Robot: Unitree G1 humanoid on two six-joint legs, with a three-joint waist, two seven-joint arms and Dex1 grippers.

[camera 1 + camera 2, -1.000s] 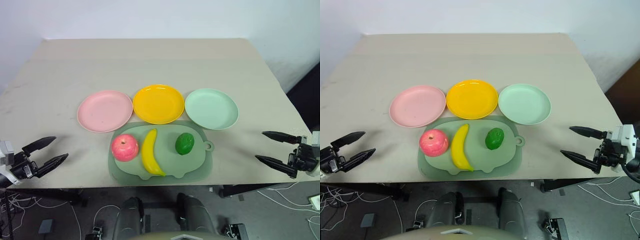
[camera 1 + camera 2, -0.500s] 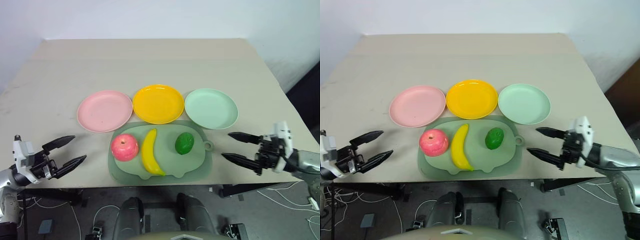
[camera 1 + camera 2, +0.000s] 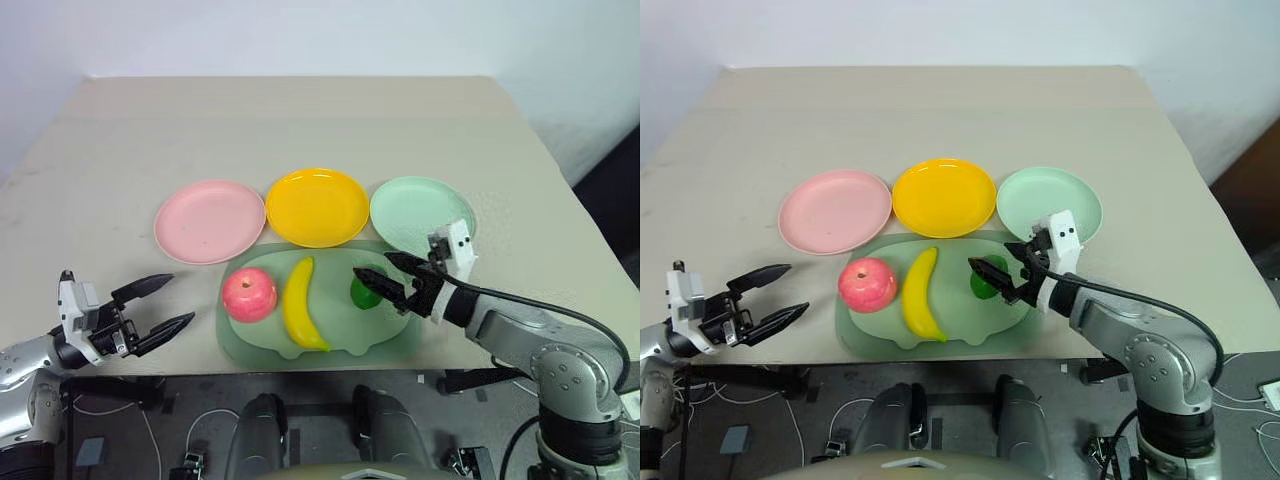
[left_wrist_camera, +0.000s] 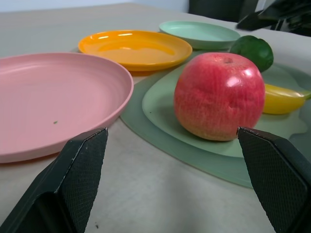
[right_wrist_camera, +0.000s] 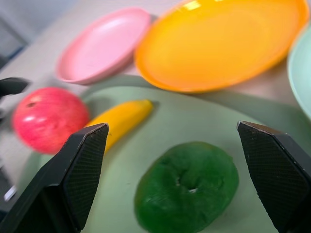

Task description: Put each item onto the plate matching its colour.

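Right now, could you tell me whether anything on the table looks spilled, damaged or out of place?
Nothing stands out. The apple, banana and green fruit lie intact on the pig-shaped mat, not yet sorted. The pink plate, yellow plate and mint plate sit bare in a row behind.

Beige table (image 3: 300, 120) w/ white wall (image 3: 300, 35) behind, cables (image 3: 190, 420) on floor.

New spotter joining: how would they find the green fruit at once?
Find the pig-shaped mat in front of the three plates. Three fruits lie on it; the green fruit is nearest the mint plate. It is dark and round, unlike the banana and apple.
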